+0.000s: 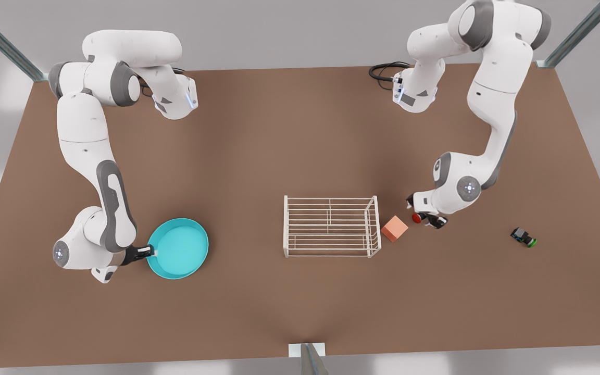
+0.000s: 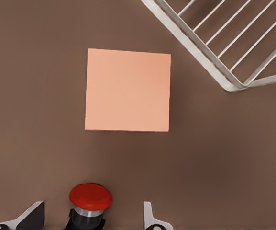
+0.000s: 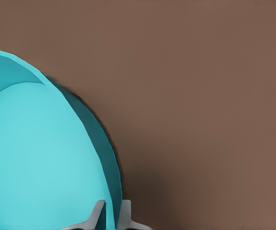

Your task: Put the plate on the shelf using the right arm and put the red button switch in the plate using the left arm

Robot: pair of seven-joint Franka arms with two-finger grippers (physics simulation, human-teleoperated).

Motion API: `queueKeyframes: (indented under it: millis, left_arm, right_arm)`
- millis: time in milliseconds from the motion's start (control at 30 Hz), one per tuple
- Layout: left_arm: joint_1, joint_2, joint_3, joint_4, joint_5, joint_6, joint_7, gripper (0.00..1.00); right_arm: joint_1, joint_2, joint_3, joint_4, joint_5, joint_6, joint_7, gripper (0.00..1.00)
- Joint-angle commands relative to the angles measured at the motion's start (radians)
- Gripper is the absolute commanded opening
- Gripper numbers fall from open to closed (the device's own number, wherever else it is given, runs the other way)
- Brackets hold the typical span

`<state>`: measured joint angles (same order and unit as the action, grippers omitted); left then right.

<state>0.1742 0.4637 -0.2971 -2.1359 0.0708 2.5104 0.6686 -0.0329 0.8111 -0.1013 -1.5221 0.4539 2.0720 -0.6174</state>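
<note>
The turquoise plate (image 1: 180, 250) lies on the brown table at the front view's left. My right gripper (image 1: 150, 252) is shut on its rim; the right wrist view shows the fingertips of the right gripper (image 3: 111, 215) pinching the edge of the plate (image 3: 37, 158). The white wire shelf (image 1: 286, 226) stands mid-table. To its right, my left gripper (image 1: 425, 219) is low and open around the red button switch (image 1: 416, 217). In the left wrist view the switch (image 2: 91, 196) sits between the spread fingers of the left gripper (image 2: 91, 211), with gaps on both sides.
A salmon-pink cube (image 1: 394, 228) rests between the shelf and the red switch, close to a corner of the shelf (image 2: 195, 51); the left wrist view shows the cube (image 2: 128, 90) too. A green-capped switch (image 1: 524, 237) lies farther toward the front view's right.
</note>
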Motion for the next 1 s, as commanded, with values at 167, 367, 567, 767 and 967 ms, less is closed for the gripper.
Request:
queueKeyframes:
  millis: [167,367,567,767,967]
  left_arm:
    - [0.033,0.015,-0.001,0.005,0.043,0.005,0.045,1.00]
    - [0.041,0.009,-0.002,-0.022,0.055,0.007,0.054,1.00]
    - [0.056,0.009,-0.019,-0.041,0.073,0.024,0.051,1.00]
    - [0.039,0.019,-0.019,-0.044,0.073,0.051,0.049,1.00]
    - [0.021,0.030,-0.019,-0.030,0.069,0.061,0.046,1.00]
  right_arm:
    - [0.001,-0.001,0.000,0.000,0.000,-0.006,-0.031,0.24]
    - [0.001,-0.003,0.000,0.002,-0.001,-0.010,-0.031,0.20]
    - [0.002,-0.009,0.002,0.008,-0.003,-0.010,-0.050,0.19]
    - [0.001,-0.044,0.002,0.023,0.000,-0.085,-0.039,0.19]
    - [0.001,-0.093,0.017,0.025,0.017,-0.194,0.025,0.19]
